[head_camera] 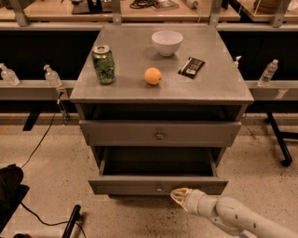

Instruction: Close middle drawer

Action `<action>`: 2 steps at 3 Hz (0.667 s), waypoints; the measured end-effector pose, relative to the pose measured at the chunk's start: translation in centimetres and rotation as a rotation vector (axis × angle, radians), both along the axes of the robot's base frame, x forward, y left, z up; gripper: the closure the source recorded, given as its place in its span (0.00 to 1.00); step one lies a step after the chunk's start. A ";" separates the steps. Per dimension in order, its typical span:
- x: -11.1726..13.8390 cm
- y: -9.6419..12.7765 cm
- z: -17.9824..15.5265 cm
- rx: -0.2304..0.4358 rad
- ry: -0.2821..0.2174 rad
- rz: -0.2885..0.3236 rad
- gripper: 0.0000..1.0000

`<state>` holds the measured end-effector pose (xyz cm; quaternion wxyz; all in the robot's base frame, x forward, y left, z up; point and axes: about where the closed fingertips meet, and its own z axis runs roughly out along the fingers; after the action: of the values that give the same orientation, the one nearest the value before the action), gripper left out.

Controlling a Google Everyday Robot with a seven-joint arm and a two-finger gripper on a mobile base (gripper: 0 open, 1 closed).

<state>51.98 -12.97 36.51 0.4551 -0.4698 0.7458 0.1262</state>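
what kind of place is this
Probably a robot lab or workshop: workbenches behind, a cable on the speckled floor, and the gripper at the middle drawer front of a grey cabinet.

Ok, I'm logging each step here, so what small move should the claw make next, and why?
Probably push straight toward the cabinet: the middle drawer stands pulled out, box open, and the claw sits at its front beside the knob.

Grey middle drawer (135, 185) pulled out; gripper (179, 195) at its front.
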 end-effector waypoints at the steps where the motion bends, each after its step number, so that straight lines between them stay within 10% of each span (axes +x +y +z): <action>1: 3.5 0.0 2.0 -0.009 -0.037 0.025 1.00; 2: 4.1 0.2 2.5 -0.011 -0.048 0.032 1.00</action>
<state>56.10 -12.81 39.01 0.4681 -0.4868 0.7279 0.1181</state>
